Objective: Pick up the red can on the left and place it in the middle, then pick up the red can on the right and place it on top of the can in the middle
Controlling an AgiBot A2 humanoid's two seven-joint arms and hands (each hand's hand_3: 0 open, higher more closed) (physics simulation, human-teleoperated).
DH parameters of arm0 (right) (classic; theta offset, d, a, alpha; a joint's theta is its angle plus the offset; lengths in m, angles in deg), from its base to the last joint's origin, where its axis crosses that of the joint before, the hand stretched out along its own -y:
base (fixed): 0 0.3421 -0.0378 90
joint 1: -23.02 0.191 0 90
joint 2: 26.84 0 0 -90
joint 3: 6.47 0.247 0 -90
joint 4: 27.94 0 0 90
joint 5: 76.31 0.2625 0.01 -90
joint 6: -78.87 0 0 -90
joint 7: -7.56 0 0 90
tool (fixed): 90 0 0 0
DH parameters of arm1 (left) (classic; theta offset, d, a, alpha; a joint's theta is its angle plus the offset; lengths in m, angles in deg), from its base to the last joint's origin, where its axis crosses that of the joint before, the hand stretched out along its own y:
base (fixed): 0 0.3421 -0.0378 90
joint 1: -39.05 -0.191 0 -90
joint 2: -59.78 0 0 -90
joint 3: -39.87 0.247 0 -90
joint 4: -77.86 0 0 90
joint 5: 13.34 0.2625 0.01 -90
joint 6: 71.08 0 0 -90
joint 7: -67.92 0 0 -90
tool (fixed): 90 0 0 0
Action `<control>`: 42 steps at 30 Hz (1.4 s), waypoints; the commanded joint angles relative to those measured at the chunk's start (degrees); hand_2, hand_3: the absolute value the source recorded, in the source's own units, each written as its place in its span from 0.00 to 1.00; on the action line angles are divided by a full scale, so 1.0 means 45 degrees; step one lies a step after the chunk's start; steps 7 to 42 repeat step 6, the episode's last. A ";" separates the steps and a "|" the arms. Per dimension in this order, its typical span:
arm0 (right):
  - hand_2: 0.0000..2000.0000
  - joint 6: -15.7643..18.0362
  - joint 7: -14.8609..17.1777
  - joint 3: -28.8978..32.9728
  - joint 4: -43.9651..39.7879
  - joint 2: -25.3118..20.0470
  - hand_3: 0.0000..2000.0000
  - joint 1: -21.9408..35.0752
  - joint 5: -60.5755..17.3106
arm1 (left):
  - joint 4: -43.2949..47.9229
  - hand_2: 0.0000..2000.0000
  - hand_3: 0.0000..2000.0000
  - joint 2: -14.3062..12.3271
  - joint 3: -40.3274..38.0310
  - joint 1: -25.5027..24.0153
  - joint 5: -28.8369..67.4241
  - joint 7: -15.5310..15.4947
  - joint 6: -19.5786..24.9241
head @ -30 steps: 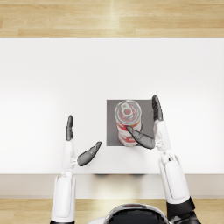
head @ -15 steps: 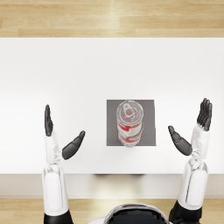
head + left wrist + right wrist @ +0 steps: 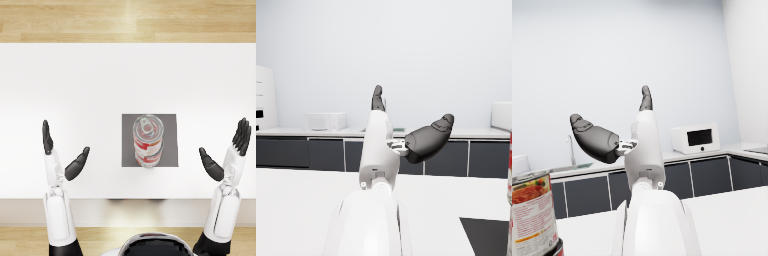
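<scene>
White table (image 3: pixel 75 80) stretched out in front of me, with a wood floor past its far edge. On the table lay a gray mat (image 3: pixel 171 145), right in the middle. Two red cans (image 3: pixel 148 141) stood on that mat, one on top of the other. From above I saw the silver lid of the top can and a bit of the bottom can under it.

A second before, my right hand (image 3: pixel 226 150) was close around the stack and my left hand (image 3: pixel 62 155) was nearer too. Then both of them pulled away. My right hand moved far out to the right side of the table. My left hand moved out to the left. The cans did not move or tip when I let go.

Both my hands were wide open, fingers up and thumbs out. They held nothing. They were well apart from the cans.

From my right wrist I could see the side of a can (image 3: pixel 534 212) with its red label, standing straight. Behind it were dark cupboards and a microwave (image 3: pixel 696 138).

I think the job was done. The left can was in the middle and the right can sat on top of it. I had nothing left to pick up.
</scene>
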 commanded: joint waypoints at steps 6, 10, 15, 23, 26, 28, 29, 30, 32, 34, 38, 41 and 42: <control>0.00 0.0002 -0.0017 0.0006 -0.0005 -0.0002 0.00 -0.0007 0.0000 | -0.0005 0.00 0.00 -0.0001 -0.0006 -0.0001 0.0000 0.0000 0.0000; 0.00 0.0002 -0.0017 0.0006 -0.0005 -0.0002 0.00 -0.0007 0.0000 | -0.0005 0.00 0.00 -0.0001 -0.0006 -0.0001 0.0000 0.0000 0.0000; 0.00 0.0002 -0.0017 0.0006 -0.0005 -0.0002 0.00 -0.0007 0.0000 | -0.0005 0.00 0.00 -0.0001 -0.0006 -0.0001 0.0000 0.0000 0.0000; 0.00 0.0002 -0.0017 0.0006 -0.0005 -0.0002 0.00 -0.0007 0.0000 | -0.0005 0.00 0.00 -0.0001 -0.0006 -0.0001 0.0000 0.0000 0.0000; 0.00 0.0002 -0.0017 0.0006 -0.0005 -0.0002 0.00 -0.0007 0.0000 | -0.0005 0.00 0.00 -0.0001 -0.0006 -0.0001 0.0000 0.0000 0.0000; 0.00 0.0002 -0.0017 0.0006 -0.0005 -0.0002 0.00 -0.0007 0.0000 | -0.0005 0.00 0.00 -0.0001 -0.0006 -0.0001 0.0000 0.0000 0.0000; 0.00 0.0002 -0.0017 0.0006 -0.0005 -0.0002 0.00 -0.0007 0.0000 | -0.0005 0.00 0.00 -0.0001 -0.0006 -0.0001 0.0000 0.0000 0.0000; 0.00 0.0002 -0.0017 0.0006 -0.0005 -0.0002 0.00 -0.0007 0.0000 | -0.0005 0.00 0.00 -0.0001 -0.0006 -0.0001 0.0000 0.0000 0.0000; 0.00 0.0002 -0.0017 0.0006 -0.0005 -0.0002 0.00 -0.0007 0.0000 | -0.0005 0.00 0.00 -0.0001 -0.0006 -0.0001 0.0000 0.0000 0.0000; 0.00 0.0002 -0.0017 0.0006 -0.0005 -0.0002 0.00 -0.0007 0.0000 | -0.0005 0.00 0.00 -0.0001 -0.0006 -0.0001 0.0000 0.0000 0.0000; 0.00 0.0002 -0.0017 0.0006 -0.0005 -0.0002 0.00 -0.0007 0.0000 | -0.0005 0.00 0.00 -0.0001 -0.0006 -0.0001 0.0000 0.0000 0.0000; 0.00 0.0002 -0.0017 0.0006 -0.0005 -0.0002 0.00 -0.0007 0.0000 | -0.0005 0.00 0.00 -0.0001 -0.0006 -0.0001 0.0000 0.0000 0.0000; 0.00 0.0002 -0.0017 0.0006 -0.0005 -0.0002 0.00 -0.0007 0.0000 | -0.0005 0.00 0.00 -0.0001 -0.0006 -0.0001 0.0000 0.0000 0.0000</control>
